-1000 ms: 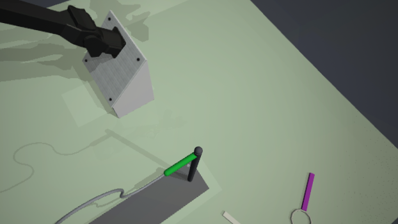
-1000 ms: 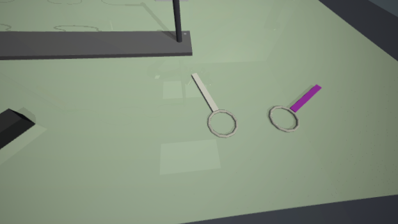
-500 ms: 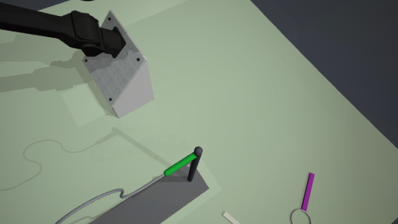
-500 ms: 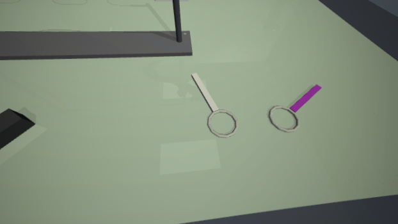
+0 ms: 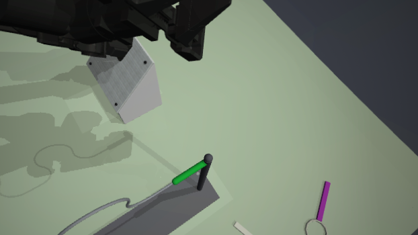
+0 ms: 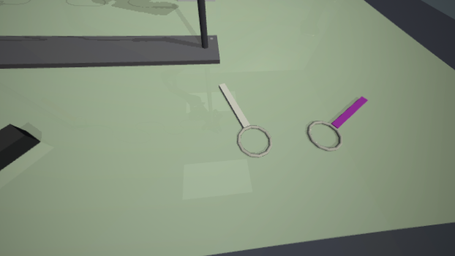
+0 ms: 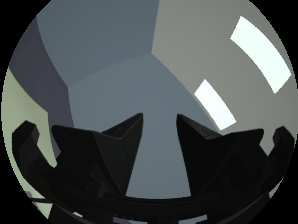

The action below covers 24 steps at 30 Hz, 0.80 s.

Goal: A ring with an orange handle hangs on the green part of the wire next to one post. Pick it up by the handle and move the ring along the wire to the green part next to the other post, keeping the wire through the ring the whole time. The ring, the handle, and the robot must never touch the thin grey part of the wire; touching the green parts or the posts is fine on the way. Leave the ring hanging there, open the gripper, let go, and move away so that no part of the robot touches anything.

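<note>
The ring with the orange handle is not in view. One green part (image 5: 189,172) of the wire joins the top of a dark post (image 5: 203,176) (image 6: 202,25). No ring hangs on this green part. The thin grey wire (image 5: 91,212) curves from it to the lower left and leaves the view. The other post and its green part are out of view. My gripper (image 7: 160,117) is partly open, with nothing between its fingers. The dark arm (image 5: 50,20) reaches across the top left of the top view, above the table.
A dark base plate (image 5: 188,209) (image 6: 110,53) carries the post. A grey wedge-shaped block (image 5: 142,95) stands under the arm. A ring with a white handle (image 6: 234,106) and a ring with a purple handle (image 5: 323,201) (image 6: 349,113) lie on the table. A black block (image 6: 12,144) is at the left.
</note>
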{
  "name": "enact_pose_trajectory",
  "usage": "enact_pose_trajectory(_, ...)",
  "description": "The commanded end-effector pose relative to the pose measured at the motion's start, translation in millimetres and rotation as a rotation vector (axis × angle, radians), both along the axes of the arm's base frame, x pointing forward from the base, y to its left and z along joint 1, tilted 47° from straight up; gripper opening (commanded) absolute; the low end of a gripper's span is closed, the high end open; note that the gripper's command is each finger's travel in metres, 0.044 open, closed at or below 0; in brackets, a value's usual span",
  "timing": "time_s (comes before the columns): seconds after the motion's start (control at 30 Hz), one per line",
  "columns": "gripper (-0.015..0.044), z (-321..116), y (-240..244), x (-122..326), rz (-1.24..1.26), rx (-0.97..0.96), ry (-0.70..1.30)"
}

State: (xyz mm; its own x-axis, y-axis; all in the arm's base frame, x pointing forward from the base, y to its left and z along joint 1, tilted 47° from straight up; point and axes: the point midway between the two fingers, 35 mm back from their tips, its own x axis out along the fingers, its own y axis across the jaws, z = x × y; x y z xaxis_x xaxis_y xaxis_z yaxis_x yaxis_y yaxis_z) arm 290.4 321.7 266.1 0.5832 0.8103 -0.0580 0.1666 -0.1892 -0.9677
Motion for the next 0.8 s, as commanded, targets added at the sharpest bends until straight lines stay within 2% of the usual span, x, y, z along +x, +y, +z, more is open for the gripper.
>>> enact_pose_trajectory(0.0, 0.016, 31, -31, 28, -0.062, 0.064, -0.008)
enact_pose_trajectory(0.4, 0.016, 99, -131, 79, -0.237, 0.187, -0.046)
enact_pose_trajectory(0.77, 0.016, 159, -228, 89, -0.385, 0.267, -0.11)
